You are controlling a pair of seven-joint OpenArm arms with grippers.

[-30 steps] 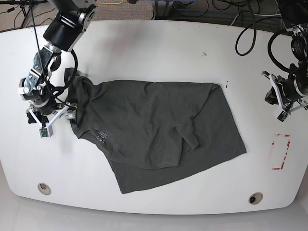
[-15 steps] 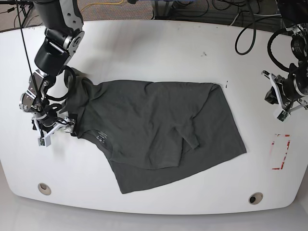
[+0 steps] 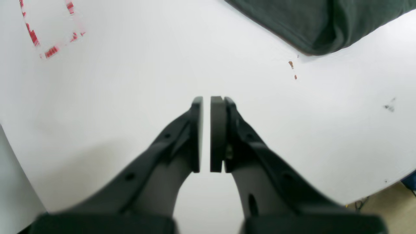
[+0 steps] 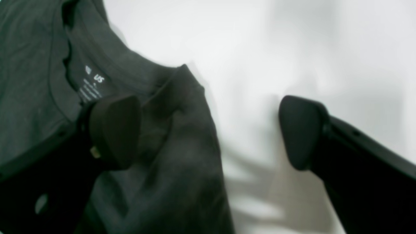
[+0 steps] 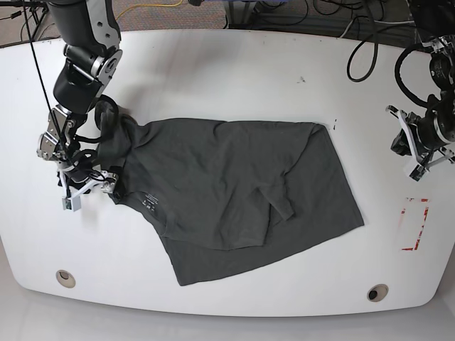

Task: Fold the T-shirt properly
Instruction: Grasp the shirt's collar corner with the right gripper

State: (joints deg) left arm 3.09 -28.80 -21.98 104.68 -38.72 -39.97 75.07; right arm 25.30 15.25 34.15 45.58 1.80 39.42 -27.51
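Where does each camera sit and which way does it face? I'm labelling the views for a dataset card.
Base: overhead, looking down on the white table, the T-shirt and both arms.
Left wrist: behind the left gripper, aimed along its nearly closed fingers at bare table, a T-shirt corner and red tape marks.
Right wrist: behind the right gripper, open over the T-shirt collar and its label.
Shared: the T-shirt shows in all three; the tape marks in base and left wrist.
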